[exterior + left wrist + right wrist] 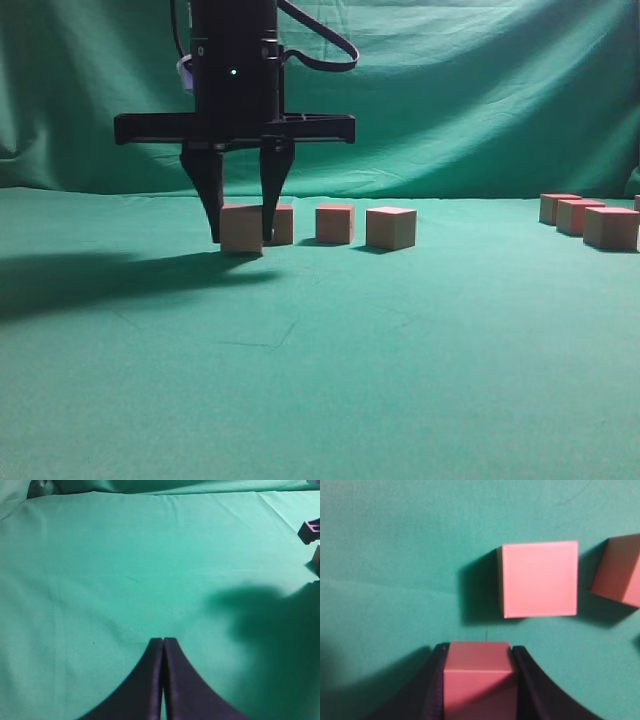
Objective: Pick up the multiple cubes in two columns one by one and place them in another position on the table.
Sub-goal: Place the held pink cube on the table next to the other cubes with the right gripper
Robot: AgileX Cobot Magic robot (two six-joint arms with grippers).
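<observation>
Reading from left to right across the green cloth-covered table [320,380], we first meet the left gripper [163,645], whose dark fingers lie pressed together with nothing between them; we judge it parked clear of the work so that the other arm has room. Next comes the right gripper [241,228], reaching down onto the cloth, its black fingers [527,680] closed against the two sides of a small wooden cube with a pink-red top [241,228], which sits at table level. We take this square, side-on hold as the means of keeping the cube level for pickup or release; which one, we cannot tell. Just behind and to the right stand three similar cubes [390,227], spaced apart in a loose row. At the far right a second cluster of cubes [610,226] sits well apart.
</observation>
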